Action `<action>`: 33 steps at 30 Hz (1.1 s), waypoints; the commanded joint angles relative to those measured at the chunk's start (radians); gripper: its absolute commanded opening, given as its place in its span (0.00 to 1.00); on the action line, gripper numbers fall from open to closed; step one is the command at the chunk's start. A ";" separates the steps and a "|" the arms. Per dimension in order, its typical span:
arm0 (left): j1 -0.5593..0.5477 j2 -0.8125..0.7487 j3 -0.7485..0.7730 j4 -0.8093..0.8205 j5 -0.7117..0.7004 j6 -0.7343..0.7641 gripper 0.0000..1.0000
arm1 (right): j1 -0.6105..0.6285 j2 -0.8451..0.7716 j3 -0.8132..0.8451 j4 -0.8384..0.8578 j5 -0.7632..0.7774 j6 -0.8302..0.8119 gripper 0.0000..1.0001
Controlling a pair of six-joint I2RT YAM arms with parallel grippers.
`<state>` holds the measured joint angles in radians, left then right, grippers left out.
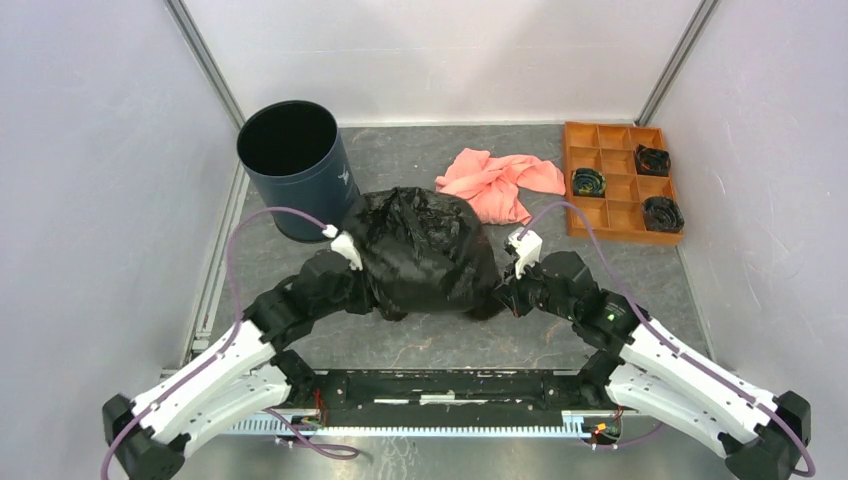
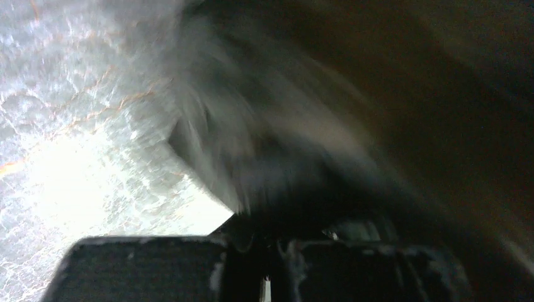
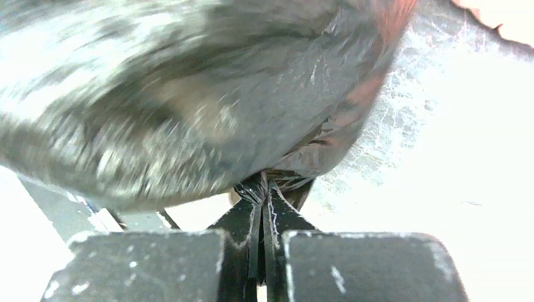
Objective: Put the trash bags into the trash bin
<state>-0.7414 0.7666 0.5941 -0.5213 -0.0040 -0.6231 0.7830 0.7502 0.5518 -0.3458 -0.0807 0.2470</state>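
At the right fingers (image 3: 352, 267): pressed tight together, pinching a twisted black pleat of the trash bag (image 3: 208, 107) in the seam between them. Above the narrow closed tips, thin film fanning out into a wide grey-black bulge across most of the right wrist view, wrinkled and glossy, with a reddish tint showing through near its upper right edge.

At the left fingers (image 2: 138, 267): likewise pressed together, with only a slit between the two dark blocks. Dark film bunched right at that slit and rising up and to the right from it. Too blurred there to follow single folds. Bright, veined worktop (image 2: 75, 145) off to the left of it.

From above: trash bag (image 1: 425, 250) strung between the two arms as one rounded, crumpled black mound, gripped at its left edge and its right edge. Cannot tell whether its underside touches the grey worktop. Placed near the middle, outside the trash bin (image 1: 310, 200), with its upper left edge just beside the bin's lower wall.

Trash bin upright at the far left, mouth open, inside black, small white mark on its navy side. Behind the bag, a crumpled pink cloth (image 1: 500, 180). At the far right, an orange tray (image 1: 620, 232) with dark coils (image 1: 588, 182) in three of its compartments.
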 commanded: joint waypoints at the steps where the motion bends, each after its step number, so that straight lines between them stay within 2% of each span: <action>1: 0.000 -0.074 0.147 0.016 0.031 -0.061 0.02 | 0.000 -0.043 0.124 0.004 -0.032 0.008 0.00; 5: 0.000 0.036 0.373 -0.007 0.029 -0.005 0.02 | -0.001 0.042 0.314 -0.028 0.013 -0.012 0.00; 9: 0.000 0.215 0.635 -0.031 -0.044 0.094 0.02 | -0.001 0.198 0.582 -0.114 0.189 -0.107 0.00; 12: 0.000 0.320 0.743 -0.074 -0.088 0.138 0.02 | -0.002 0.257 0.668 -0.138 0.305 -0.190 0.00; 14: 0.000 0.333 0.754 -0.051 -0.022 0.162 0.02 | -0.003 0.261 0.658 -0.133 0.308 -0.229 0.00; 16: 0.000 0.326 0.726 -0.003 0.112 0.194 0.02 | -0.002 0.237 0.604 -0.087 0.231 -0.261 0.02; 19: 0.000 0.310 0.662 0.092 0.335 0.208 0.02 | -0.003 0.207 0.552 -0.011 0.058 -0.288 0.14; 21: 0.000 0.315 0.633 0.139 0.428 0.196 0.02 | -0.002 0.211 0.568 0.010 -0.054 -0.289 0.18; 24: 0.000 0.334 0.632 0.130 0.409 0.184 0.02 | -0.002 0.213 0.589 0.022 -0.073 -0.288 0.19; 26: 0.000 0.330 0.632 0.117 0.360 0.181 0.02 | -0.002 0.200 0.577 0.036 -0.005 -0.276 0.17; 29: 0.000 0.297 0.605 0.120 0.246 0.138 0.02 | -0.002 0.166 0.557 0.062 0.131 -0.184 0.09; 31: 0.000 0.274 0.581 0.156 0.214 0.093 0.02 | -0.003 0.141 0.525 0.127 0.089 -0.101 0.06; 33: 0.000 0.258 0.548 0.212 0.208 0.028 0.02 | -0.003 0.136 0.483 0.220 -0.050 -0.011 0.08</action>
<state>-0.7418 1.0729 1.1831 -0.4263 0.2604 -0.4927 0.7822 0.9222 1.0855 -0.3126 -0.0231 0.0647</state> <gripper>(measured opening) 0.029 0.070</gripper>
